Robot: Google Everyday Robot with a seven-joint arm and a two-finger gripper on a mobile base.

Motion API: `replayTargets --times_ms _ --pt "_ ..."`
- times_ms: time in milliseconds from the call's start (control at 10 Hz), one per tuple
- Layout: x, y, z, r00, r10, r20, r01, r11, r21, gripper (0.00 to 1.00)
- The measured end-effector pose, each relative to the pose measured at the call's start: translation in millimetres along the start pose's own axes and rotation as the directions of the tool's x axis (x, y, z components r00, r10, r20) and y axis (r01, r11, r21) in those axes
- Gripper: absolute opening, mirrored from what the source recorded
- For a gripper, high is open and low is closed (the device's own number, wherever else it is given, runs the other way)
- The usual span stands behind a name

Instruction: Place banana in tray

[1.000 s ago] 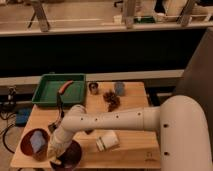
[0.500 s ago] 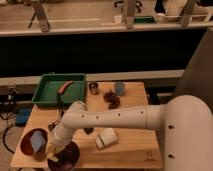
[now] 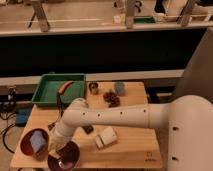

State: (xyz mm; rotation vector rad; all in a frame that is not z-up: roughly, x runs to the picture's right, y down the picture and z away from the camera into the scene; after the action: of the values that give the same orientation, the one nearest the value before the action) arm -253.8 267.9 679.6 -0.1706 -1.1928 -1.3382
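The green tray point(image 3: 50, 92) stands at the back left of the wooden table. My gripper point(image 3: 57, 146) is at the end of the white arm, low at the front left, right over a dark maroon bowl point(image 3: 66, 159). A pale yellowish shape at the gripper point(image 3: 61, 149) may be the banana; I cannot tell whether it is held or lying on the bowl's rim.
A reddish-orange sausage-shaped item point(image 3: 65, 86) lies in the tray. A second reddish bowl point(image 3: 34, 143) with a blue thing in it is at the front left. A metal cup point(image 3: 93, 88), a brown cluster point(image 3: 111, 98), a blue-grey cup point(image 3: 120, 88) and a white object point(image 3: 106, 137) stand on the table.
The gripper has risen slightly over the maroon bowl. The bowl has shifted slightly left.
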Motion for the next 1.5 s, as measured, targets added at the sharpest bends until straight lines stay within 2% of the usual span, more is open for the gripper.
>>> replayTargets --times_ms 1000,1200,1500 --pt "19.0 -5.9 -24.7 0.998 0.013 -0.063 -0.015 0.999 -0.029 0.13" --pt "29.8 -6.5 -34.4 0.997 0.02 -0.079 -0.023 0.999 -0.037 0.13" --pt "37.0 -9.1 -38.7 0.996 0.008 -0.088 -0.012 0.999 -0.051 0.13"
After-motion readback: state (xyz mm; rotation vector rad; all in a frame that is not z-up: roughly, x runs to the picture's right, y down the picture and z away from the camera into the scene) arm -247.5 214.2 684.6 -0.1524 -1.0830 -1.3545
